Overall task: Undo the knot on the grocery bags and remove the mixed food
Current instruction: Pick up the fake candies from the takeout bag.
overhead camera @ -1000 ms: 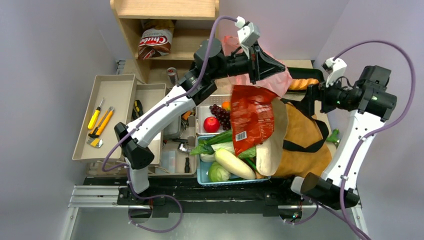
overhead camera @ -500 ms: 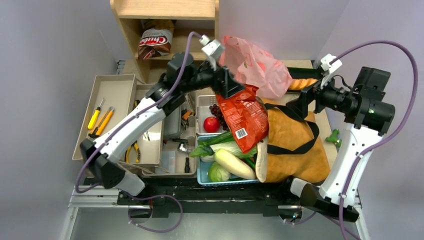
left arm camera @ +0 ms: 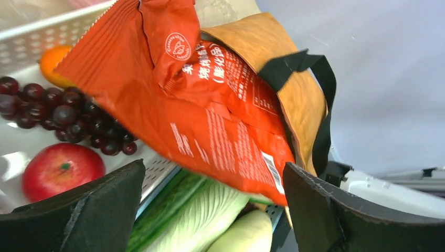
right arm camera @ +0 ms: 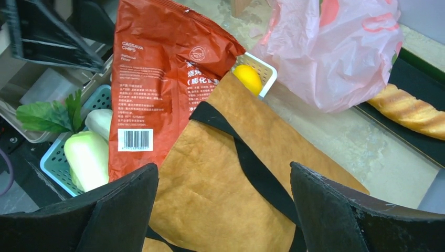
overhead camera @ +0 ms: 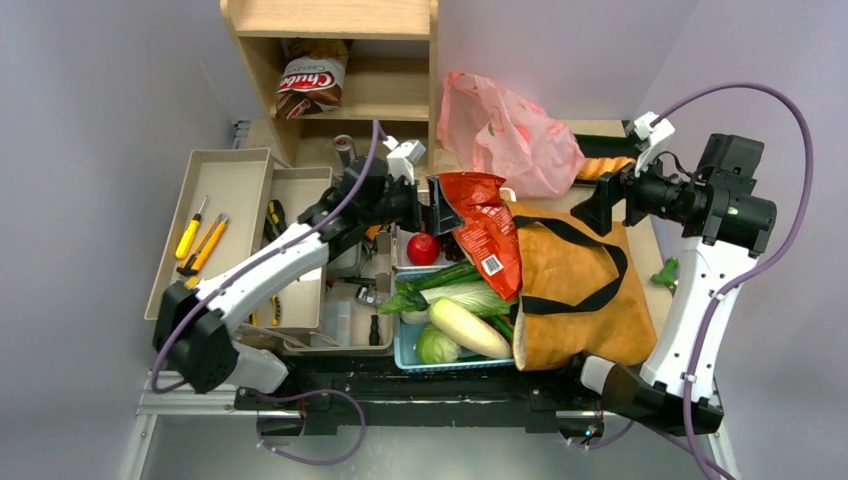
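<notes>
Orange-red foil chip bag (overhead camera: 487, 238) slumps on the brown strapped paper bag (overhead camera: 575, 300); left pincer (overhead camera: 440, 205) and right pincer (overhead camera: 588, 208) both gape, empty.

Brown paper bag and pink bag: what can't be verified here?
- Brown paper bag contents: all views, its wall and the red chip bag cover the mouth.
- Knot of the pink bag: top view, lost in crumpled folds; right wrist view, top edge cuts the bag off.
- Grapes: top view, mostly behind the chip bag.
</notes>
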`<state>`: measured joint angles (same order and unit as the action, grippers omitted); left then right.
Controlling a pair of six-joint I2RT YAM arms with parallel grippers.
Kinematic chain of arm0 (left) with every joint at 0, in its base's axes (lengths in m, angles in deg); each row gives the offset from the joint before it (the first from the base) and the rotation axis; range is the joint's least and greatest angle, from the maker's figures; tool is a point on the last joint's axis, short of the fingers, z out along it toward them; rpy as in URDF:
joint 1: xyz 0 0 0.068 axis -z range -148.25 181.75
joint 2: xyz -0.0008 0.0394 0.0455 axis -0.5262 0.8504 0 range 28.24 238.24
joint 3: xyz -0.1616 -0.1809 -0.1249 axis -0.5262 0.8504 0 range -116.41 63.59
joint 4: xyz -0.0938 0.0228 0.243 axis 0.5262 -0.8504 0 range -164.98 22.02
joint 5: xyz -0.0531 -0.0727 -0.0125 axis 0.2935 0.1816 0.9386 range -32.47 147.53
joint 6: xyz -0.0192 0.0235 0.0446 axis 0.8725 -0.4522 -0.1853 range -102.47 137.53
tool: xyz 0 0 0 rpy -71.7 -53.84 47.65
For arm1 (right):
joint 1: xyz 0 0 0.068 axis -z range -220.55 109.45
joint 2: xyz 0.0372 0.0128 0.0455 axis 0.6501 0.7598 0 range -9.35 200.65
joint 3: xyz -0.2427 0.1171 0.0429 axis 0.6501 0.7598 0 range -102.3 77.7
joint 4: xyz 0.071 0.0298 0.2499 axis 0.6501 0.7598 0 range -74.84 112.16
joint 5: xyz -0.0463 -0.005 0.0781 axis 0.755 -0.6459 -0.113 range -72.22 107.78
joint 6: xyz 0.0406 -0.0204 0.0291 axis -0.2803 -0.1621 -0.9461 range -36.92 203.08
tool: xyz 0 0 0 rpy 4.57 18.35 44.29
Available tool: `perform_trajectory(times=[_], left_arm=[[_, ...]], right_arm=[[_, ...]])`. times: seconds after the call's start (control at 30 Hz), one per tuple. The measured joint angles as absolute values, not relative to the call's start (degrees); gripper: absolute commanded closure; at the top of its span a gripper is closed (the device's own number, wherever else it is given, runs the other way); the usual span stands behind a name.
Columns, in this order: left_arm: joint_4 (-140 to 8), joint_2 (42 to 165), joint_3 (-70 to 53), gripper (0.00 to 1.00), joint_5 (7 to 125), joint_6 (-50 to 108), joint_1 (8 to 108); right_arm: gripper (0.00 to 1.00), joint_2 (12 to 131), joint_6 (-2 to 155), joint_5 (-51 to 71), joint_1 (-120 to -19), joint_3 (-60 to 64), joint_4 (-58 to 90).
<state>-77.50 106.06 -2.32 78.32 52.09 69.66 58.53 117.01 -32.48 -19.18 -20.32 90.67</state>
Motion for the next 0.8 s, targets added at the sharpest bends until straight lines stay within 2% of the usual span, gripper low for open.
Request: perform_trajectory(times=[0.23,0.27,0.33,0.43,0.5,0.8], left_arm=[[-69.8,119.7,-2.9,0.0,79.8,63.7,70.7],[-68.9,120.5,-2.9,0.06,79.7,64.9,71.3],[-67.2,121.7,-3.2,0.28,79.4,67.4,73.1],[-64.7,123.2,-4.6,0.77,78.9,70.9,75.4],[-63.8,123.7,-5.1,1.0,78.7,72.1,75.8],[-72.0,118.5,-11.4,1.0,79.3,61.6,74.3]], right_arm=[[0.08,58.9,117.2,-29.3,-19.2,-20.3,91.2],[0.08,58.9,117.3,-29.1,-19.2,-20.3,91.3],[0.08,58.8,117.7,-28.3,-19.2,-20.1,91.6],[0.08,58.7,118.2,-27.7,-19.2,-19.7,92.4],[0.08,58.7,118.8,-27.1,-19.2,-19.7,93.0],[0.08,57.2,119.2,-26.7,-19.2,-19.6,93.1]])
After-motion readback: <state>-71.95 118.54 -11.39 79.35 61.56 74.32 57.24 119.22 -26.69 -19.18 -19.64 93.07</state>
